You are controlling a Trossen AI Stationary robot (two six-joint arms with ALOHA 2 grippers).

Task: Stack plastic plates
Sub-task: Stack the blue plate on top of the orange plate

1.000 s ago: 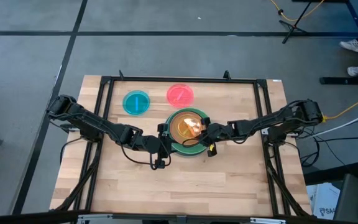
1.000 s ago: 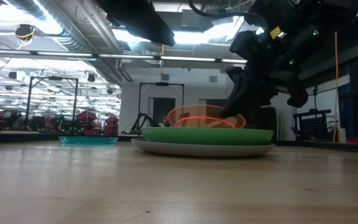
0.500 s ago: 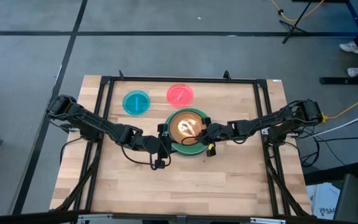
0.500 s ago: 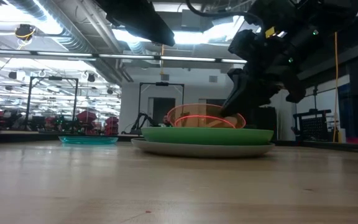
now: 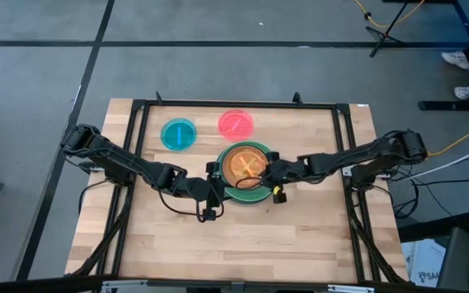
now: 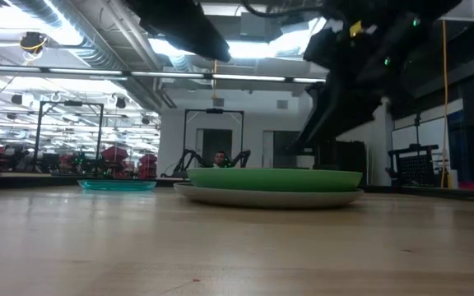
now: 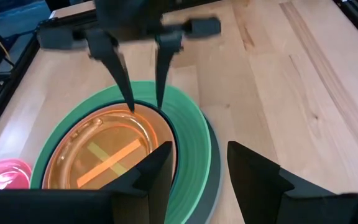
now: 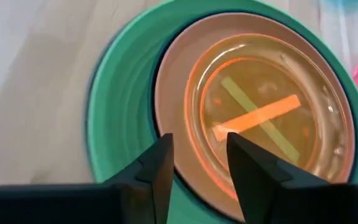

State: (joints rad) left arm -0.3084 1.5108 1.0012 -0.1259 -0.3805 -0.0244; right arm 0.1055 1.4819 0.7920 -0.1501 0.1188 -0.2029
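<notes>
My right gripper (image 5: 269,172) hangs over the stack's rim, jaws parted and empty; the orange plate (image 5: 246,163) lies nested in the brown plate (image 8: 176,93). Left gripper (image 5: 212,188) waits beside the mint green plate (image 6: 274,178), jaws also parted. I'd lift straight up (no dragging), then go for the pink plate (image 5: 236,124) on the counter (image 5: 243,236).

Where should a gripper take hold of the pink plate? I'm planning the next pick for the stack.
Grip the pink plate by its rim, one finger over the lip and one under, since it lies flat on the table. The edge facing the stack seems best: it is nearest the open right gripper, and the blue plate lies clear.
</notes>
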